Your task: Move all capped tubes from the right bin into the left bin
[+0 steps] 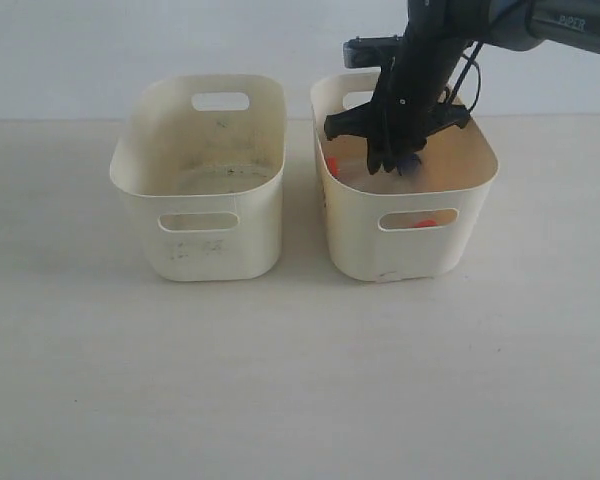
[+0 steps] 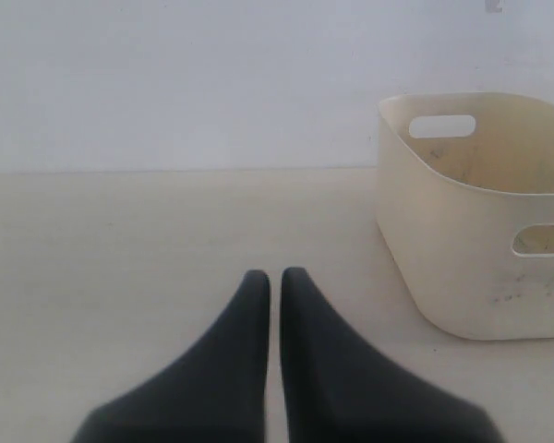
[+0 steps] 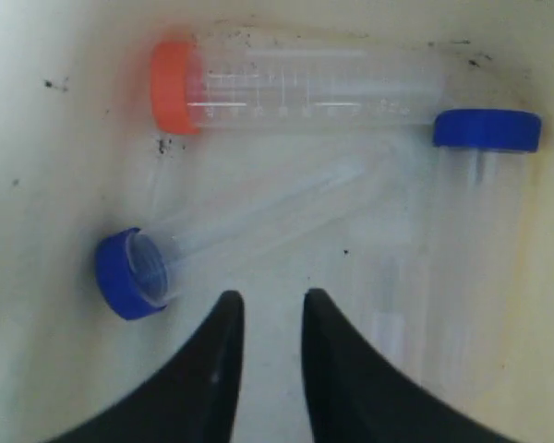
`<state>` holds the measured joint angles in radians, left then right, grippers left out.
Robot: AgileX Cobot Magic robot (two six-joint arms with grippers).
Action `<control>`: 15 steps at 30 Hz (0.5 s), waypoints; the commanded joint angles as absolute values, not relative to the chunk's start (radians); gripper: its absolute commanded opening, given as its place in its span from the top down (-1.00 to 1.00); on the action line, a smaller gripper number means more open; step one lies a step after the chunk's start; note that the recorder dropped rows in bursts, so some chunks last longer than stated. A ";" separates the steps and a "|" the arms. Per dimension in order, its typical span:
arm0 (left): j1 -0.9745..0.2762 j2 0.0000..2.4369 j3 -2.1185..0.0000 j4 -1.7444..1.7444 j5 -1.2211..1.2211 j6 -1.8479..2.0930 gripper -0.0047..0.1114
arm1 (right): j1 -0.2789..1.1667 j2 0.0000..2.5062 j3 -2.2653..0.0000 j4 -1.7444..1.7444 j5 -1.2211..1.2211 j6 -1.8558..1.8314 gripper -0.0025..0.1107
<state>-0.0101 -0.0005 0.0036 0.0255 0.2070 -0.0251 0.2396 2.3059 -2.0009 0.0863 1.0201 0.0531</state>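
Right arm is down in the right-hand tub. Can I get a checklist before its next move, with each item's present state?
1. Right gripper empty, jaws slightly apart: ok.
2. Tube between the jaws: none yet, not ok.
3. Tubes to pick in the right bin: orange-capped tube, blue-capped tube, third tube: ok.
4. Seating of the third tube's blue cap: looks ajar, cannot tell.
5. Left bin upright beside the right bin: ok.
6. Left gripper shut, apart from the left bin: ok.

Pale cream tabletop (image 1: 280, 400) under soft, even light, plain white wall (image 1: 130, 40) behind it.
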 commanded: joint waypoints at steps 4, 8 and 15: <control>-0.010 0.000 0.000 0.019 0.202 -0.035 0.84 | 0.241 2.293 -1.996 0.060 1.062 0.080 -0.09; -0.010 0.000 0.000 0.019 0.202 -0.035 0.84 | 0.241 2.293 -1.996 0.039 1.080 0.082 -0.09; -0.010 0.000 0.000 0.019 0.202 -0.035 0.84 | 0.241 2.293 -1.996 0.039 1.087 0.087 -0.39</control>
<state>-0.0101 -0.0005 0.0036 0.0255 0.2070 -0.0251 0.2396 2.3059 -2.0009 0.0579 1.0763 0.0857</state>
